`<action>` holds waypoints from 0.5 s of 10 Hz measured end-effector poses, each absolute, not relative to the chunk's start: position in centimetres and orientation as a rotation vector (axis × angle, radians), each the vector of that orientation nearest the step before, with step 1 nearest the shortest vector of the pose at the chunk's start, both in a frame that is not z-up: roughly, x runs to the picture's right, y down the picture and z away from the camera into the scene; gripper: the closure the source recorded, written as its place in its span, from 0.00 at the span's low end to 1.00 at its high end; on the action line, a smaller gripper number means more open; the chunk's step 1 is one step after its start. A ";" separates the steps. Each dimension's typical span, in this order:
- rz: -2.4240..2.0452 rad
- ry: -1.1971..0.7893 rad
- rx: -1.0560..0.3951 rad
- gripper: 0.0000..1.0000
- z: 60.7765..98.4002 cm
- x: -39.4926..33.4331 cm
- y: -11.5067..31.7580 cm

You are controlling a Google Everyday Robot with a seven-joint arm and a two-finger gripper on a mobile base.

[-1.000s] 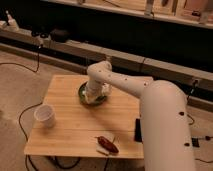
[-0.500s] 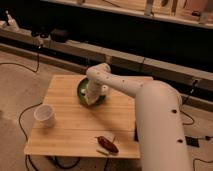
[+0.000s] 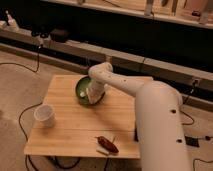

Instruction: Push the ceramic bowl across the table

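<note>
The ceramic bowl (image 3: 80, 90) sits on the table (image 3: 70, 127) near its far edge, about midway along. The gripper (image 3: 91, 95) reaches down into the bowl with its fingers closed together, gripping nothing visible. A white cup (image 3: 45, 115) stands well apart at the left. A red object (image 3: 107, 144) lies by the near edge.

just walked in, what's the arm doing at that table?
The robot's one arm is stretched over the table, with its end effector shut and lowered at the ceramic bowl. It looks set to push the bowl, though exactly where it touches is hard to tell. The bowl sits in the far half of the table, near the middle. A white cup stands apart at the left side, and a reddish-brown item lies near the front edge.
</note>
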State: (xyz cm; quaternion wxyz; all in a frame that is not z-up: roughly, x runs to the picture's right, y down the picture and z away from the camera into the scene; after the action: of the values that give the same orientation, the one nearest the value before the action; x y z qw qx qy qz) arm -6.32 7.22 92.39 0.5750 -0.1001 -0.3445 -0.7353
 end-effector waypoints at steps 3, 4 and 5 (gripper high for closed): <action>-1.708 -0.789 -0.238 1.00 92.5 -5.3 6.2; -1.703 -0.787 -0.235 1.00 92.8 -5.1 6.1; -1.704 -0.786 -0.231 1.00 92.9 -5.0 6.0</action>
State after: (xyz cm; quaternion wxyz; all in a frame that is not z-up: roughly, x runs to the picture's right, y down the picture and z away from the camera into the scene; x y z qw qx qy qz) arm -5.00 5.97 92.94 0.5857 -0.0989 -0.3369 -0.7305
